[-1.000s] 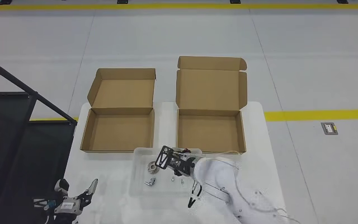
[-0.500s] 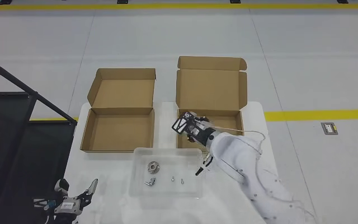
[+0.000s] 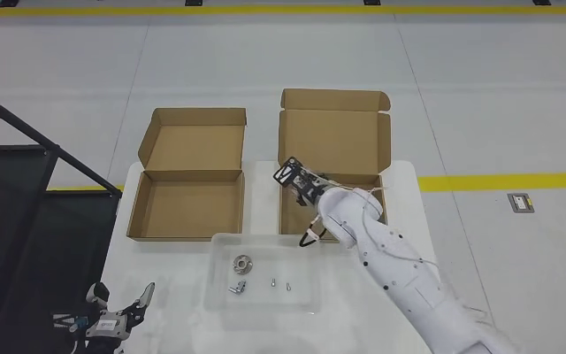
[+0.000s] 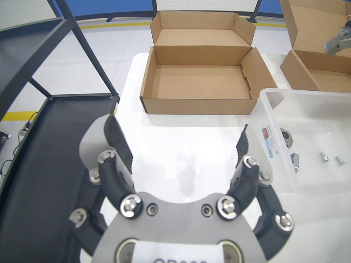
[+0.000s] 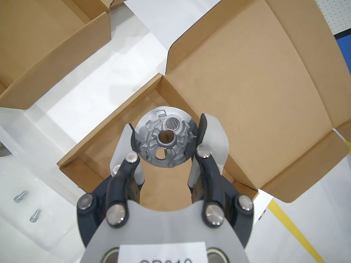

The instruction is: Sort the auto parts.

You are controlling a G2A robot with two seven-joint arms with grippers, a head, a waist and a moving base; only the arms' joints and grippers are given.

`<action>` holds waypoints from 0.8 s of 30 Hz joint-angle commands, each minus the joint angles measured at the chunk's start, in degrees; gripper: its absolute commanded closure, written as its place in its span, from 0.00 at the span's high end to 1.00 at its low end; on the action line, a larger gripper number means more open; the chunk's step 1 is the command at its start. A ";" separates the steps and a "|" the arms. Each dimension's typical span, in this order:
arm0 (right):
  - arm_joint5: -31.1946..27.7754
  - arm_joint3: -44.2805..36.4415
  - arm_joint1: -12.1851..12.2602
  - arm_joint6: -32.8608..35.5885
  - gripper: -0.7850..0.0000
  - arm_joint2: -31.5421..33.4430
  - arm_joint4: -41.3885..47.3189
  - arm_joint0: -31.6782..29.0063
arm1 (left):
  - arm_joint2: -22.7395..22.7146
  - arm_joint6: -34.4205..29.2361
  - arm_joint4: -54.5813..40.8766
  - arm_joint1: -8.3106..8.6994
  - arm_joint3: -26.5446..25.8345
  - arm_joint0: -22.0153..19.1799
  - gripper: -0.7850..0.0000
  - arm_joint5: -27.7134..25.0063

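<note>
— Where is the right gripper point(image 5: 167, 128)?

— Above the left edge of the right cardboard box point(image 3: 354, 212), close to where the open lid folds up. Its fingers point(image 5: 204, 127) are clamped on a grey metal disc point(image 5: 166, 140), one on each side of the rim. The disc has a hole through the middle and its ribbed face is turned toward the wrist camera.

— And the left gripper point(image 4: 177, 123)?

— High over the near left corner of the white table point(image 4: 192, 127), beside a black rack point(image 4: 41, 138). Its fingers are spread wide with nothing between them.

— What lies in the clear bin point(image 4: 315, 121)?

— Four parts. There is a round hub point(image 3: 240, 263) toward the left, a small bracket point(image 3: 236, 287) just nearer than it, and two bolts point(image 3: 273, 284) side by side near the middle. The bin sits on the table in front of both boxes and spans the gap between them.

— The left cardboard box point(image 3: 186, 208)?

— Open, with its lid standing up at the back. It sits well apart from both grippers.
</note>
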 commanded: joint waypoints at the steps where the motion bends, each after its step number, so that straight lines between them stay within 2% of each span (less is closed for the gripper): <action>1: 0.38 2.71 -0.61 0.52 0.00 -1.01 -0.57 1.13 | 0.00 0.00 0.00 0.00 0.00 0.00 1.00 0.00; 8: 1.42 10.28 -2.65 -1.88 0.00 -2.84 0.88 3.58 | 0.00 0.00 0.00 0.00 0.00 0.00 1.00 0.00; 18: 1.62 10.36 -2.65 -1.92 0.00 -2.80 0.90 3.35 | 0.00 0.00 0.00 0.00 0.00 0.00 1.00 0.00; 20: 4.75 10.94 -2.78 0.15 0.00 -2.72 0.07 2.46 | 0.00 0.00 0.00 0.00 0.00 0.00 1.00 0.00; 24: 6.55 12.96 -3.38 -0.31 0.00 -2.02 1.86 2.22 | 0.00 0.00 0.00 0.00 0.00 0.00 1.00 0.00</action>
